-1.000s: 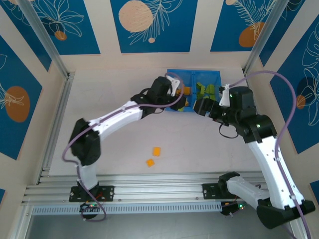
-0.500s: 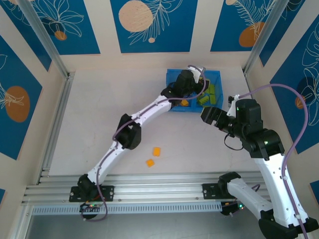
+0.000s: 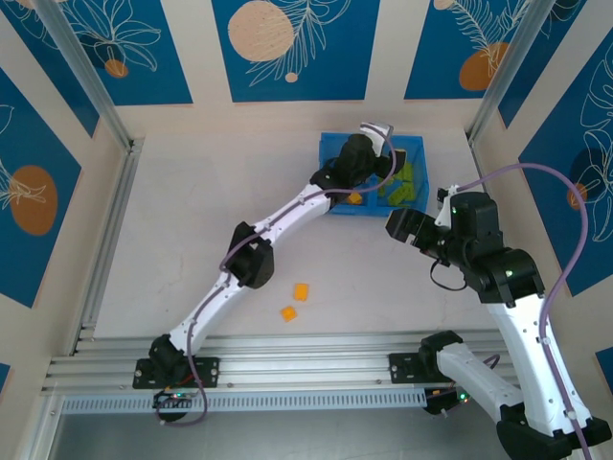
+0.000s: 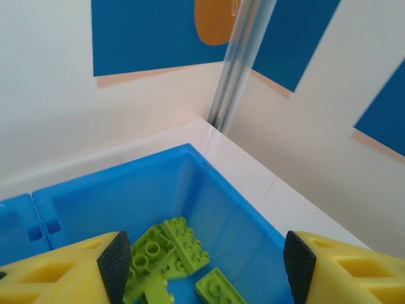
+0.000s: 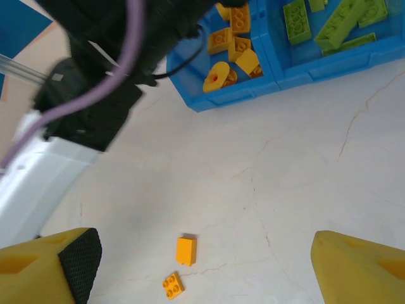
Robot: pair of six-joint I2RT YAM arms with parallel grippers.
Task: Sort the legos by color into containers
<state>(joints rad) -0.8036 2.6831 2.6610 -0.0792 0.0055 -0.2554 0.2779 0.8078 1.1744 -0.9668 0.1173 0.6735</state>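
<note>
**Wide apart on both sides!**

Pale counter (image 3: 211, 220), blue tray (image 3: 330, 144) at its far side. The left pincer (image 4: 207, 266) hangs apart, empty, above the green legos (image 4: 183, 237) in the tray's right compartment. The right pincer (image 5: 199, 259) gapes empty over bare counter.

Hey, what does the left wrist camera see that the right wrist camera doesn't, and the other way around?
Left wrist, not right wrist: the aluminium corner post and the blue wall panel with an orange shape on it.
Right wrist, not left wrist: two loose orange bricks lying on the table, the heap of orange bricks in the tray's other compartment, and the left arm.
Both: the blue tray and the green bricks lying in one of its compartments.
</note>
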